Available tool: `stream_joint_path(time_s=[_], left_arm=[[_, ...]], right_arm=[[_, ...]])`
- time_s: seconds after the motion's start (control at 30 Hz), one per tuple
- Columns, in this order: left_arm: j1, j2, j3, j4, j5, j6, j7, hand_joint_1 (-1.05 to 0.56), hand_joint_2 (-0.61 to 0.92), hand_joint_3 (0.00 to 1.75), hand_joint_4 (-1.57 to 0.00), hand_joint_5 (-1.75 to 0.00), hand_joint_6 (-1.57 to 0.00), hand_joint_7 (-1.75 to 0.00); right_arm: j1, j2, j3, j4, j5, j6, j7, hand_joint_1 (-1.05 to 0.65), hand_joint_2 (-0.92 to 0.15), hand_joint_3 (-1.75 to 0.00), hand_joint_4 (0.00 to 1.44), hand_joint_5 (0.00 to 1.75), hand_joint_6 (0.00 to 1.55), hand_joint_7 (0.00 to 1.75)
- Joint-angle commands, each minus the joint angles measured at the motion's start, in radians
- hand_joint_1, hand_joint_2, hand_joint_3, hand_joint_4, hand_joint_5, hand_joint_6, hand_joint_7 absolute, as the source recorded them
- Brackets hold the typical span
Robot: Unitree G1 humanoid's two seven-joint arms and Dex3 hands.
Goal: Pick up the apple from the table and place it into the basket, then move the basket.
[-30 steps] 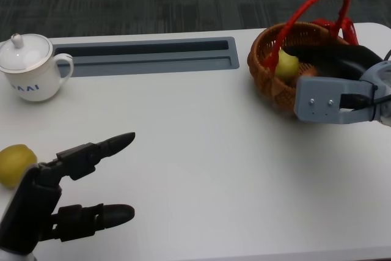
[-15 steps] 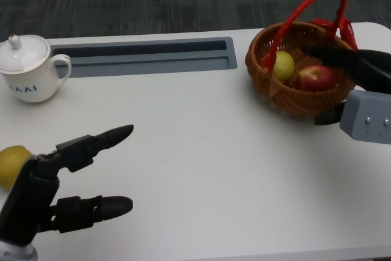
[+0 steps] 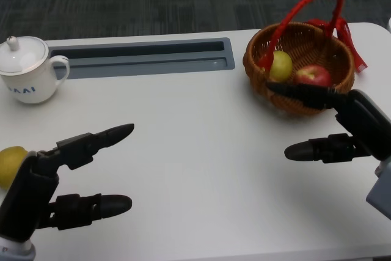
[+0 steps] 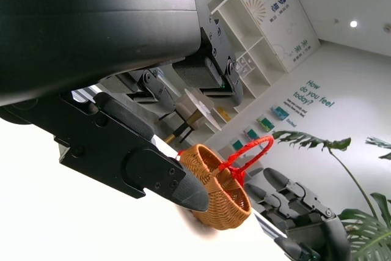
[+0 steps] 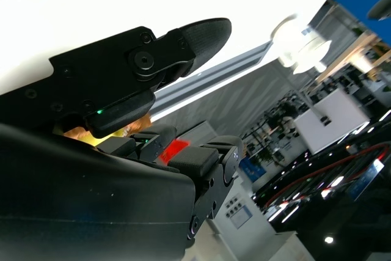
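Woven basket loaded with two fruits; both robot hands empty and spread.

A round brown wicker basket (image 3: 263, 77) with a red looped handle (image 3: 305, 5) is seen at the far right of the white counter (image 3: 201, 145); a red apple (image 3: 313, 76) and a yellow-green round fruit (image 3: 280, 65) are contained in it, side by side. The right robot hand (image 3: 342, 129) is held just in front of the basket's near rim, fingers apart, nothing gripped; contact with the rim cannot be told. The left robot hand (image 3: 58, 181) is held over the near left of the counter, fingers spread wide, nothing held. A second yellow-green fruit (image 3: 11, 164) is noted at the left edge, partly hidden behind that hand. A white lidded porcelain cup (image 3: 25, 68) is stood at the far left, lid on, contents not visible. A grey recessed tray (image 3: 143, 57) is set into the counter's far side.
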Motion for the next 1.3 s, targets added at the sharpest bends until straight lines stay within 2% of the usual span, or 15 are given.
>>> stream_joint_path(time_s=[0.03, 0.17, 0.33, 0.5, 0.93, 1.3], left_arm=[[0.003, 0.02, 0.003, 0.0, -0.012, -0.006, -0.011, -0.6, 0.78, 0.0, -0.74, 0.0, -0.68, 0.0], [0.002, 0.017, 0.002, -0.006, -0.009, -0.001, -0.011, -0.61, 0.78, 0.0, -0.74, 0.0, -0.69, 0.0], [0.004, 0.015, 0.001, -0.011, -0.007, 0.005, -0.011, -0.62, 0.78, 0.0, -0.74, 0.0, -0.69, 0.0], [0.01, 0.006, -0.005, -0.022, -0.004, 0.021, -0.008, -0.62, 0.78, 0.0, -0.74, 0.0, -0.7, 0.0], [0.008, 0.012, -0.006, -0.016, -0.026, 0.005, -0.015, -0.59, 0.78, 0.0, -0.76, -0.01, -0.71, -0.01], [0.001, 0.014, -0.006, -0.002, -0.043, -0.006, -0.031, -0.59, 0.77, 0.0, -0.78, -0.01, -0.72, -0.01]], right_arm=[[0.059, 0.031, -0.002, -0.083, 0.034, -0.05, 0.026, -0.61, -0.88, -0.01, 0.66, 0.01, 0.58, 0.01], [0.106, 0.068, 0.012, -0.162, 0.066, -0.06, 0.079, -0.59, -0.88, 0.0, 0.66, 0.01, 0.58, 0.0], [0.131, 0.088, 0.016, -0.211, 0.106, -0.046, 0.137, -0.58, -0.88, 0.0, 0.66, 0.0, 0.58, 0.0], [0.159, 0.16, 0.043, -0.262, 0.149, -0.019, 0.183, -0.53, -0.85, 0.0, 0.71, 0.02, 0.63, 0.02], [0.181, 0.212, 0.022, -0.276, 0.176, 0.038, 0.232, -0.47, -0.81, 0.0, 0.74, 0.01, 0.67, 0.01], [0.175, 0.224, 0.011, -0.265, 0.172, 0.041, 0.236, -0.45, -0.8, 0.0, 0.75, 0.0, 0.69, 0.01]])
